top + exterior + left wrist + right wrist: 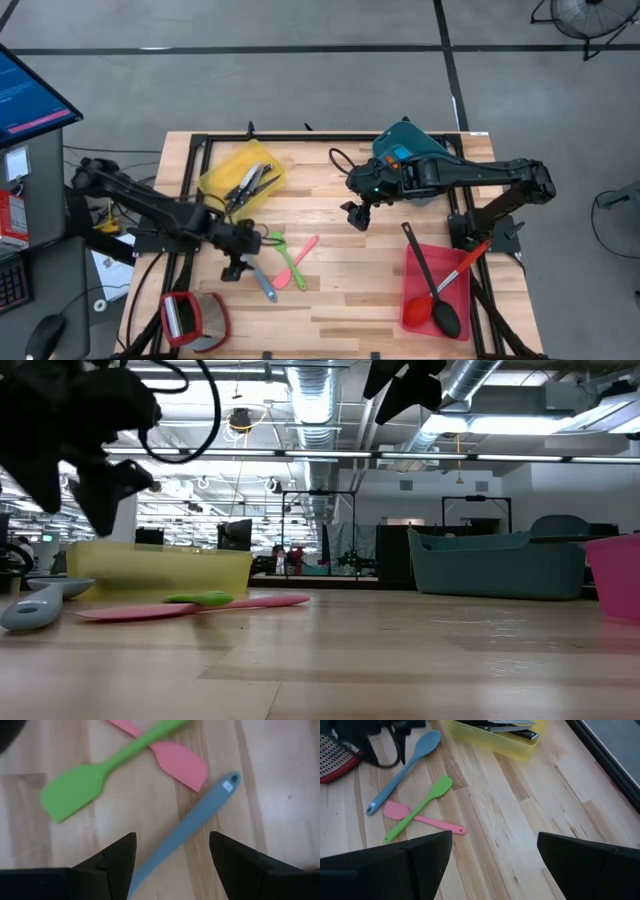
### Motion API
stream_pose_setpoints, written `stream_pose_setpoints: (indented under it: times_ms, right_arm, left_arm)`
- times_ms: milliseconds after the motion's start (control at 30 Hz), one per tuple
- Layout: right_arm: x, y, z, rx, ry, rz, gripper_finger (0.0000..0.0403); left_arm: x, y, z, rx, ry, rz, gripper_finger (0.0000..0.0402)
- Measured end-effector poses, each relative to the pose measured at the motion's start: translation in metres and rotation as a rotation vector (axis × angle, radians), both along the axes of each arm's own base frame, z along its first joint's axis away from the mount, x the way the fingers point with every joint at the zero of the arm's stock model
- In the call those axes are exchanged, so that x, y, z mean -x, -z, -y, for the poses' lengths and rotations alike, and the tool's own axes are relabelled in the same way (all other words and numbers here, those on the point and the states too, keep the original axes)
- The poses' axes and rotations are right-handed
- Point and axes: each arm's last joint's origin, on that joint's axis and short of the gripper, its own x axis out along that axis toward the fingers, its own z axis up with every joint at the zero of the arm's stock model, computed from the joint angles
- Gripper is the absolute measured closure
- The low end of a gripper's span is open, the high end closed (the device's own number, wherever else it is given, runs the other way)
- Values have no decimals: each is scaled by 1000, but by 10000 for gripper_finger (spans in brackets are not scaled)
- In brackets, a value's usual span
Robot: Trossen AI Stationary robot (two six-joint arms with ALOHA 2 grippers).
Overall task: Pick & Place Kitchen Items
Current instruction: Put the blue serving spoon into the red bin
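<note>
Grey-blue spoon (187, 827) is lying diagonally between the spread, empty fingers of the left pincer (172, 865) hovering above it; the right pincer (356, 216), open and empty, is waiting farther off.

A: What's around the wooden table (400, 300)?
B: Grey concrete floor (300, 90) with dark lines, a monitor (30, 95) at one side, a fan (590, 15) in the corner.
A: And beyond?
B: Silver ducts (310, 385) and strip lights (520, 422) overhead; farther back, possibly desks, too dim to tell.
</note>
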Motion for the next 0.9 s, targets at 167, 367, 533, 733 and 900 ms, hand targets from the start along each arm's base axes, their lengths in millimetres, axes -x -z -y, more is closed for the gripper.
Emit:
stream_pose_setpoints:
  times_ms: [167,367,533,733,900]
  right_arm:
    - [0,0,0,0,0,1,112]
    - [0,0,0,0,1,0,112]
    - [0,0,0,-1,1,0,112]
    - [0,0,0,-2,2,0,112]
    - [0,0,0,-2,1,0,112]
  left_arm:
    - [-11,17,10,-27,56,-29,169]
    - [-22,37,15,-52,78,-77,169]
    - [-25,49,18,-62,95,-118,169]
    - [-25,54,24,-101,178,-110,169]
    - [-25,55,28,-118,231,-98,169]
